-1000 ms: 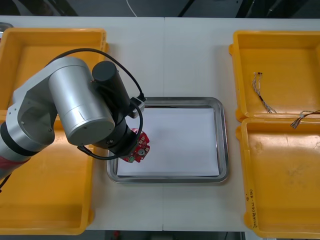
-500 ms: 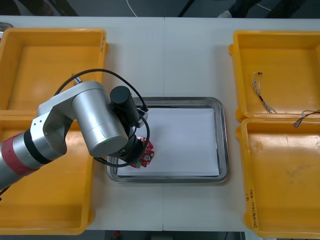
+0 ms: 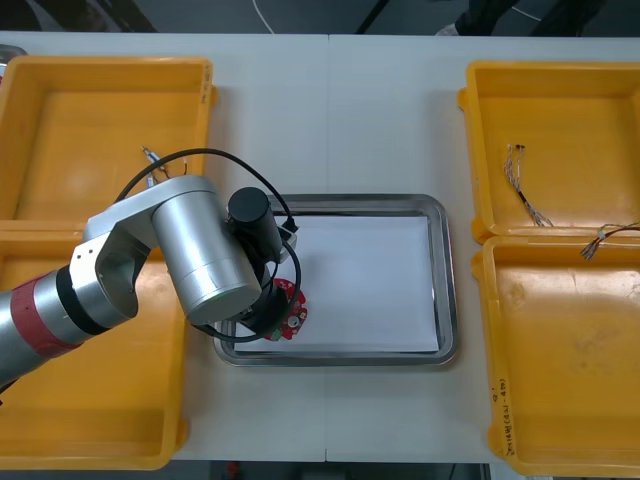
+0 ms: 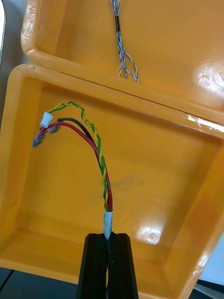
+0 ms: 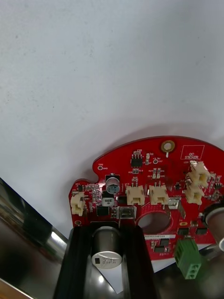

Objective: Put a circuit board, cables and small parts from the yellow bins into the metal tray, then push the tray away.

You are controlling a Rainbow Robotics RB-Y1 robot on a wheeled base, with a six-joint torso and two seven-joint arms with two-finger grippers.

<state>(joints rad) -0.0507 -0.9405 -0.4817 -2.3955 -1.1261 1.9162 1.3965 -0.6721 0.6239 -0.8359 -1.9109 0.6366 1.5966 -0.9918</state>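
Observation:
A round red circuit board lies low over the white inside of the metal tray, at its front left corner. My left gripper is opening on the circuit board, its fingers either side of a silver cylinder on the board's edge. Off the table's right side, my right gripper is shut on the white-taped end of a red and yellow cable, which hangs above the near right bin. The cable's free end hangs over the same bin.
A twisted blue and white cable lies in the far right yellow bin. Two yellow bins stand at the left, partly under my left arm. The tray's white floor is bare to the right of the board.
My left arm has come down and drawn in towards the tray's front left corner, bringing the circuit board lower onto the white floor. The held cable's end shifted only slightly.

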